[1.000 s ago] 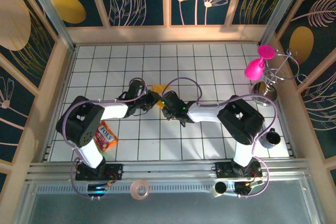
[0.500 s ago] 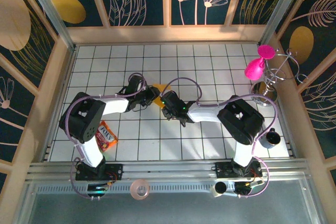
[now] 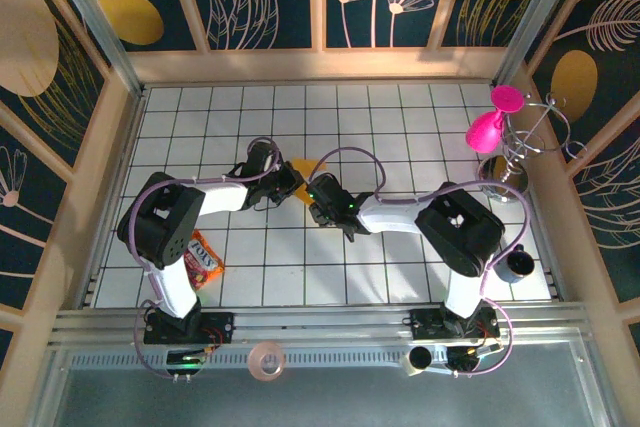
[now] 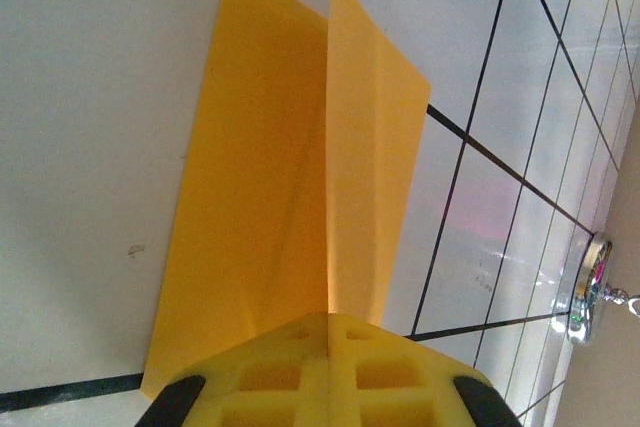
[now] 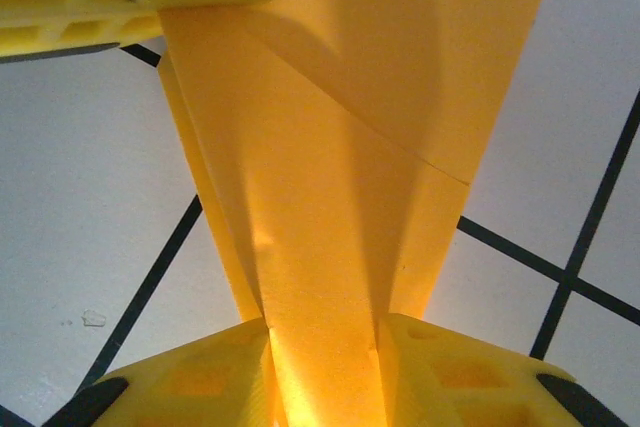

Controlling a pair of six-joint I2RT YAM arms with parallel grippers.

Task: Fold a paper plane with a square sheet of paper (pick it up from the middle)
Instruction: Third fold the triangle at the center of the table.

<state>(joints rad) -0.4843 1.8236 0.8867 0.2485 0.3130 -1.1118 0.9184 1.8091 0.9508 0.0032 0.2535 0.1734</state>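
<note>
Orange-yellow paper plane (image 4: 290,177) pinched in closed left tool (image 4: 328,323).

Orange paper plane (image 5: 340,177) between right end effector (image 5: 325,382) parted fingers, tiled table (image 5: 90,207)

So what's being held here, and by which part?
The orange-yellow paper: the left gripper is shut on its raised centre fold. The right gripper straddles the other end; whether it clamps cannot be told.

- paper plane (image 4: 290,177): thin matt orange-yellow paper, sharp creases
- left claw (image 4: 328,322) pads (image 4: 270,377): yellow rubbery plastic, moulded pockets, matt
- surface (image 4: 90,147): smooth glossy white tiles, dark joints
- snack packet (image 3: 203,257): shiny crinkled film
</note>
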